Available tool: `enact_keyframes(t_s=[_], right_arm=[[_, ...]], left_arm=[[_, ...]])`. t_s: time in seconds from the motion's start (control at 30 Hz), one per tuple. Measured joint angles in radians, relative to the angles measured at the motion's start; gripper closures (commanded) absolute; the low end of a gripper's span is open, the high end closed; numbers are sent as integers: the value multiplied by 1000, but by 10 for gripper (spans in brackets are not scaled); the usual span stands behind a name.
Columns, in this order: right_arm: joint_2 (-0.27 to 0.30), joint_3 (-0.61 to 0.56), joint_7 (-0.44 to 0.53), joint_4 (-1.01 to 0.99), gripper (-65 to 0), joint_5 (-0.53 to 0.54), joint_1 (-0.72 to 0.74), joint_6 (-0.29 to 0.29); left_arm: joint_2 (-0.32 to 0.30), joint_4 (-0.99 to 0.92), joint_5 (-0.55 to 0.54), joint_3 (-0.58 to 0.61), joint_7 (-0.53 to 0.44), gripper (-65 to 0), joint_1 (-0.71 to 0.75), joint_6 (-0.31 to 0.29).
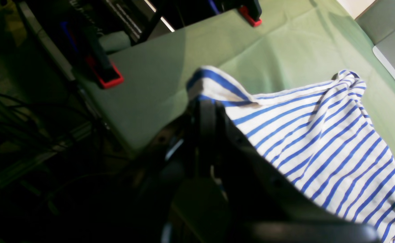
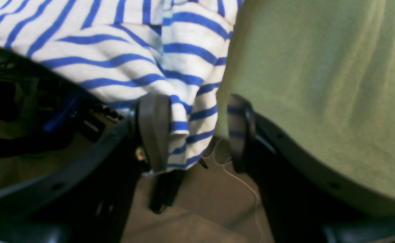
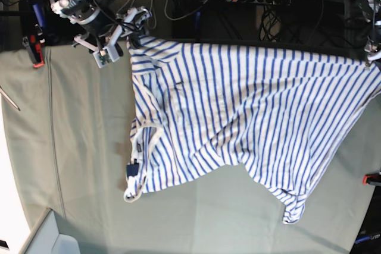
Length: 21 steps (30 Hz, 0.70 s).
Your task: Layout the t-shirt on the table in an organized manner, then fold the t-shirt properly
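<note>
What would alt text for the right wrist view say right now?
The right gripper has its jaws apart, with a corner of the blue-striped t-shirt hanging between them at the edge of the green table. The cloth lies against one finger.

striped t-shirt (image 3: 238, 117) spread across the table (image 3: 71, 165), arms at its far corners

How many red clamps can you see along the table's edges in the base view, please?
2: a left-edge clamp and a right-edge clamp; the t-shirt may hide others.
</note>
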Motion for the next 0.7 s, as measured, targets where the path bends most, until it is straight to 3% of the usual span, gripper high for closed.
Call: enact_keyframes(t_s=[0.27, 0.7], right_arm=[[3, 97, 0, 1, -290, 193, -2, 0], [0, 16, 5, -39, -290, 196, -13, 0]], left_arm=[[-11, 0, 0, 0, -2, 0, -3, 0], [-29, 21, 3, -51, 3, 0, -60, 0]])
